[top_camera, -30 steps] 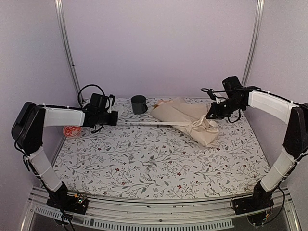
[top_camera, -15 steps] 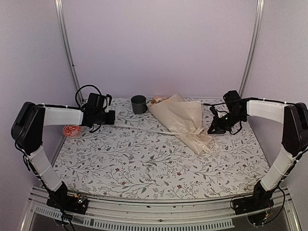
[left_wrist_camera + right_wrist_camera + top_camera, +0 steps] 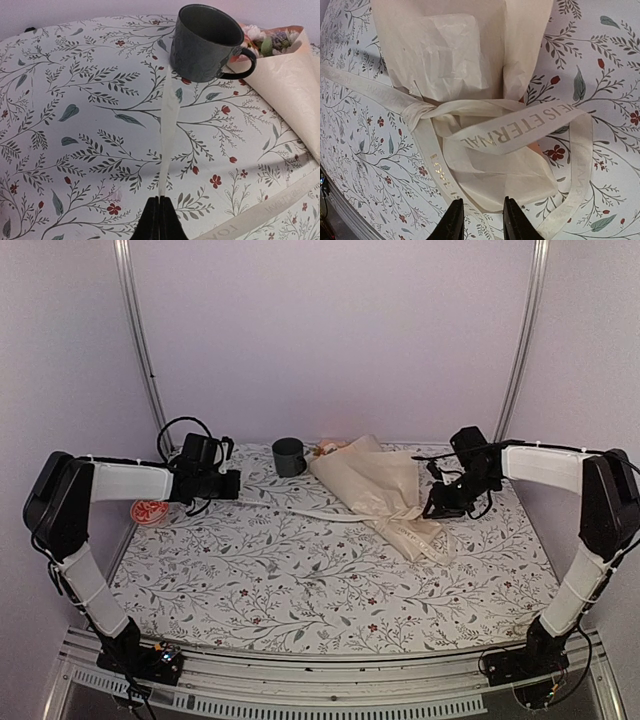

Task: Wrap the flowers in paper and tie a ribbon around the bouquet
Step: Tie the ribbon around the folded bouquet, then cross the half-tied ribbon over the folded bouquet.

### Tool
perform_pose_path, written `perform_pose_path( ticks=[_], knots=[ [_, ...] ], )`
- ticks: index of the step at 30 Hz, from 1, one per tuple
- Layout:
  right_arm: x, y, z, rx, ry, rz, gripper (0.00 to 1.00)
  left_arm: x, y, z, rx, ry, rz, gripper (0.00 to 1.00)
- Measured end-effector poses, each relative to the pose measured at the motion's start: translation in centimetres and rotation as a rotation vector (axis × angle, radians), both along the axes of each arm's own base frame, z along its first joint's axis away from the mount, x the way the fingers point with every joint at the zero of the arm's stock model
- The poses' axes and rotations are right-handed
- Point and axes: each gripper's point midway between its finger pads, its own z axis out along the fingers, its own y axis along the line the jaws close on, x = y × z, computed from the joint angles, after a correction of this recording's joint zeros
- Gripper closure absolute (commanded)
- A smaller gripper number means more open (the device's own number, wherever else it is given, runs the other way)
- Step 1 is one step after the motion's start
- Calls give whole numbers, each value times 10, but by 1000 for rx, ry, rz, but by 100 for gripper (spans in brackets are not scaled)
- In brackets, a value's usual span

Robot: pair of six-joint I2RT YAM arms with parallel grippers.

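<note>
Ribbon [image 3: 167, 130] pinched by L gripper [image 3: 160, 210]; R gripper [image 3: 480, 210], narrowly parted & empty, should be closed on tail by bouquet [image 3: 380, 490] knot.

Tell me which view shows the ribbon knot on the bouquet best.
The right wrist view: the knot sits close up around the bouquet, lettering legible. Top external shows it only as a tiny tie. Left wrist shows just a ribbon strand running from the shut jaws of the left gripper, no knot.
</note>
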Motion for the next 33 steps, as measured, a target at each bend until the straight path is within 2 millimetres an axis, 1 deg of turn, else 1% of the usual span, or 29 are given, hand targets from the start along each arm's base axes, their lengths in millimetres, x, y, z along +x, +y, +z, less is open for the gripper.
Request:
perform_pose_path(
  ticks=[3, 4, 5, 8, 11, 13, 14, 16, 18, 20, 21, 22, 24, 26, 28, 29, 31, 33],
  knots=[
    [15, 6, -11, -38, 7, -17, 39, -1, -4, -1, -15, 7, -11, 100],
    [23, 7, -13, -44, 1, -18, 32, -3, -7, -2, -20, 11, -18, 100],
    [29, 6, -12, -41, -3, -36, 28, -3, -9, -3, -23, 15, -21, 100],
    [54, -2, 2, -19, -48, -74, 24, -4, -21, -8, -26, 27, -45, 100],
    [94, -3, 20, 26, -123, -95, 25, -3, -47, -15, -32, 43, -95, 100],
    [112, 1, 18, 48, -135, -92, 28, -2, -64, -18, -34, 49, -125, 100],
    [119, 4, 12, 59, -130, -85, 28, -1, -75, -20, -36, 51, -143, 100],
    [128, 11, -9, 77, -105, -67, 29, 1, -98, -24, -47, 61, -184, 100],
    [126, 15, -37, 80, -49, -55, 30, 10, -127, -30, -58, 69, -227, 100],
    [120, 19, -59, 84, 5, -43, 32, 24, -156, -38, -67, 78, -264, 100],
    [119, 22, -65, 92, 14, -28, 34, 32, -173, -43, -74, 85, -285, 100],
    [121, 26, -63, 110, 3, -16, 37, 38, -185, -48, -75, 90, -297, 100],
    [116, 36, -63, 126, 4, 16, 46, 48, -208, -62, -73, 102, -322, 100],
    [109, 50, -67, 144, 5, 61, 51, 51, -224, -76, -65, 124, -340, 100],
    [98, 68, -69, 168, 8, 108, 56, 48, -232, -91, -58, 153, -353, 100],
    [90, 80, -70, 187, 7, 141, 58, 47, -237, -90, -64, 149, -361, 100],
    [76, 100, -70, 220, 7, 191, 60, 44, -239, -91, -64, 159, -367, 100],
    [60, 116, -70, 244, 13, 233, 60, 42, -240, -92, -64, 156, -369, 100]
  ],
)
